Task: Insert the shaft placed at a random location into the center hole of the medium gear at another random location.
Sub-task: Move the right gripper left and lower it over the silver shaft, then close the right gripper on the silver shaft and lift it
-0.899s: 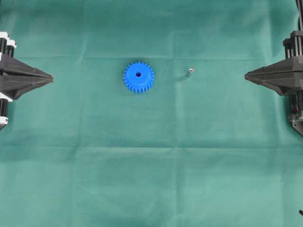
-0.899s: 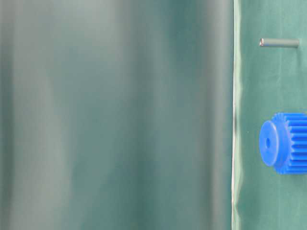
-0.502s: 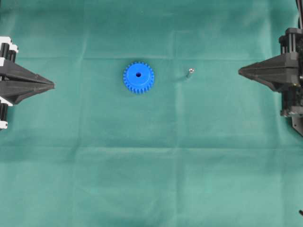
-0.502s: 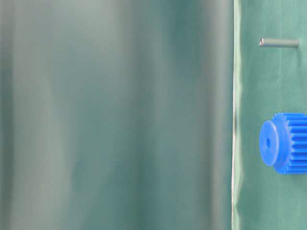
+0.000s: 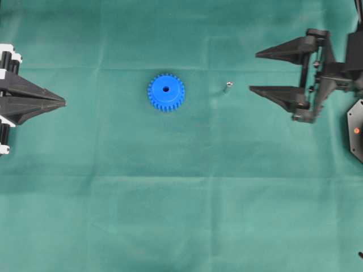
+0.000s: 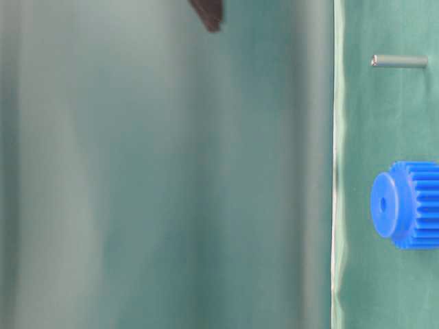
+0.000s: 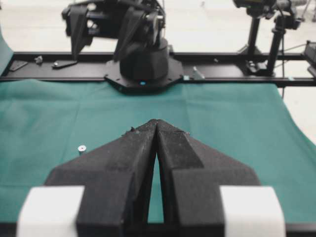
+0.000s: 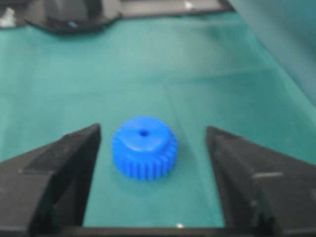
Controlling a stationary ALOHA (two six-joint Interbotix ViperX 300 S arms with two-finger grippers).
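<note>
The blue gear (image 5: 166, 92) lies flat on the green cloth (image 5: 181, 215) toward its far edge, hole (image 5: 165, 89) facing up, ready to take the pin (image 5: 227, 86), which stands just beside it on the right side, apart and untouched. The right gripper (image 5: 254, 72) reaches in level from the right edge, fingers spread wide and lined up on the pin, presumably to pick it. The left gripper (image 5: 63, 102) waits at the left edge, fingers pressed together, holding nothing.
</note>
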